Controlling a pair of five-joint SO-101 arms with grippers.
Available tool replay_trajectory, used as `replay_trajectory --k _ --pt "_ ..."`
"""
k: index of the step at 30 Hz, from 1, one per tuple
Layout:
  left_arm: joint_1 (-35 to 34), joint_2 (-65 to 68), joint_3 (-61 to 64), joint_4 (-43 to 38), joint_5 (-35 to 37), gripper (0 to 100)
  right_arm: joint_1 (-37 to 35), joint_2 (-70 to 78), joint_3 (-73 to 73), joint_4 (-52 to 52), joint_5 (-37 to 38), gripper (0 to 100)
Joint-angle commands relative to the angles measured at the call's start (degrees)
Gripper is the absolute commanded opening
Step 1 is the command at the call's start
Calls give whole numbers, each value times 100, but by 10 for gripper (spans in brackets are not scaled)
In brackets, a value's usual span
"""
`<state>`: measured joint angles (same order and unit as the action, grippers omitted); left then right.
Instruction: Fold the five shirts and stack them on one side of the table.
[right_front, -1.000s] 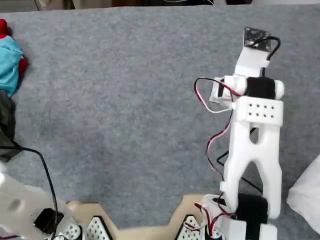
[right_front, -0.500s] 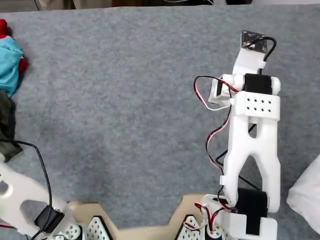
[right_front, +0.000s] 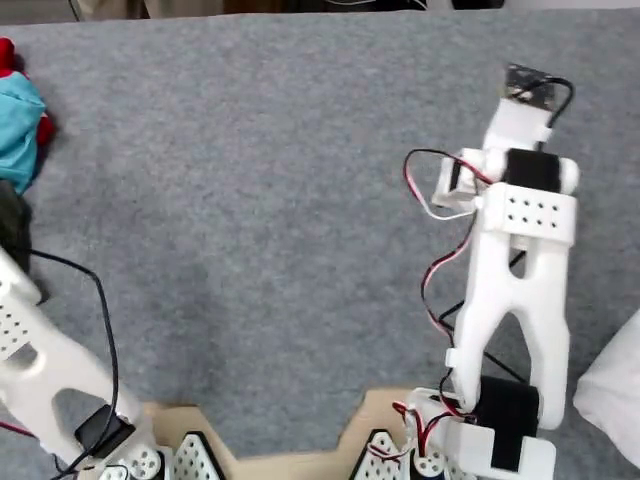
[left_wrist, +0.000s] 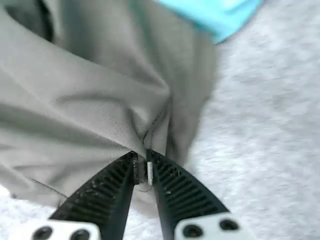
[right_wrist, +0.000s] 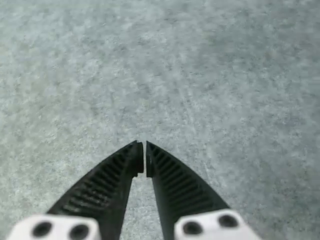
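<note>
A crumpled grey shirt (left_wrist: 75, 100) lies at the table's left edge, seen dark in the high view (right_front: 12, 235). My left gripper (left_wrist: 142, 165) is shut on a fold of its cloth. A teal shirt (left_wrist: 215, 15) lies against the grey one, farther back along the left edge (right_front: 18, 125), with a red shirt (right_front: 8, 55) behind it. A white shirt (right_front: 615, 390) sits at the right edge. My right gripper (right_wrist: 141, 157) is shut on nothing, well above the bare grey table cover (right_wrist: 200, 75).
The left arm (right_front: 40, 360) rises from the near left corner. The right arm (right_front: 520, 210) stretches from its base at the front edge toward the back right. A grey cover (right_front: 250, 200) spans the table between them.
The left arm has swung up along the left edge toward the dark grey shirt. The right arm has shifted slightly to the right.
</note>
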<state>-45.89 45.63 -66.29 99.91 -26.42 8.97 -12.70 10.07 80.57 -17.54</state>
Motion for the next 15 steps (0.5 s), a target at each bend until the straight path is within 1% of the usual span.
replay_trajectory --k 1,4,7,9,12,15 --pt "519 -646 53 97 273 19 330 -4 -40 211 70 19" --pt "905 -1341 923 97 413 19 532 -4 -40 343 193 19" --pt "1345 -2264 2092 97 580 19 769 -4 -40 360 246 19" --pt "1758 -2967 2971 97 651 19 892 -4 -22 369 466 19" --pt "2558 -4127 4325 97 897 19 1042 -4 -13 369 668 19" --pt "3622 -5288 5565 97 1196 19 1051 -4 -31 378 923 20"
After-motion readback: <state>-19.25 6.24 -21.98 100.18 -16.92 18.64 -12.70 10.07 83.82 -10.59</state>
